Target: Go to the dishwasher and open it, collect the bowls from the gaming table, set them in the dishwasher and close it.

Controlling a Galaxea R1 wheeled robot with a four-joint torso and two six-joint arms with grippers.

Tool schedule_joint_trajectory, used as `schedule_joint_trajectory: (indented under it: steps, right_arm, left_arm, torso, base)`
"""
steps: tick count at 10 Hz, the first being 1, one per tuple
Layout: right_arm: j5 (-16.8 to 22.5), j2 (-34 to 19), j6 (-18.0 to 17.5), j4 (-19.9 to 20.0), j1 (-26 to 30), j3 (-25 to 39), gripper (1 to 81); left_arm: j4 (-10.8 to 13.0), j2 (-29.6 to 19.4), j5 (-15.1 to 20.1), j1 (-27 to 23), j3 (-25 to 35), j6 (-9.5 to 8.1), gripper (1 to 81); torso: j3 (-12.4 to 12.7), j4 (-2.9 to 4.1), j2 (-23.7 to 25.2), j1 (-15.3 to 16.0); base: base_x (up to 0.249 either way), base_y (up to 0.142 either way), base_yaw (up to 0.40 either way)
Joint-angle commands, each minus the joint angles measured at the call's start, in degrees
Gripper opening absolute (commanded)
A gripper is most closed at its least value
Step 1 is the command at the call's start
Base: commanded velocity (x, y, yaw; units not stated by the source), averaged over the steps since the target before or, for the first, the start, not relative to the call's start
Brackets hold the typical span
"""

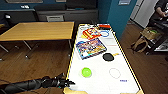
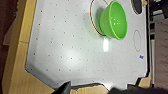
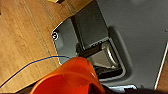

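A green bowl (image 1: 86,72) (image 2: 113,20) stands upright on the white top of the gaming table (image 1: 100,82) (image 2: 62,50), near its front end. Farther back on that top lies a dark round bowl (image 1: 108,57) (image 2: 137,6). My left gripper (image 1: 67,83) (image 2: 92,90) hovers open at the table's near left corner, short of the green bowl, with nothing between its fingers. An orange bowl (image 3: 68,77) sits right at my right gripper, above the wooden floor, and looks held. The dishwasher is out of view.
Colourful game boxes (image 1: 90,47) and other items (image 1: 93,32) crowd the table's far half. A wooden table (image 1: 37,30) stands to the left, with a gap of floor between. A person (image 1: 161,7) and a loaded cart (image 1: 150,35) are at the far right.
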State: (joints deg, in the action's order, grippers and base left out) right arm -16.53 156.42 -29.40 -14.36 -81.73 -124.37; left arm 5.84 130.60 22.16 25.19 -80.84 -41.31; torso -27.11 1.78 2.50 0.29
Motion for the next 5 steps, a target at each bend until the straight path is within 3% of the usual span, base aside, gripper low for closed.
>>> schedule_joint_trajectory:
  steps: [1,3,5]
  right_arm:
    - [3.7,0.1,0.0,-1.3,1.2,0.1,1.0]
    - [4.5,1.0,0.0,-1.3,1.3,-0.9,1.0]
    - [4.8,1.6,0.0,-1.3,1.6,-1.8,1.0]
  left_arm:
    - [-0.3,3.5,4.1,-9.5,-3.4,-2.63,81.1]
    - [-0.3,7.3,5.0,-9.8,-7.0,-5.08,81.1]
    - [-0.2,10.1,5.1,-10.5,-9.1,-5.97,81.1]
  torso:
    - [0.0,0.0,0.0,0.0]
    - [0.0,0.0,0.0,0.0]
    - [0.0,0.0,0.0,0.0]
  base:
    - [0.0,0.0,0.0]
    - [0.0,0.0,0.0]
    - [0.0,0.0,0.0]
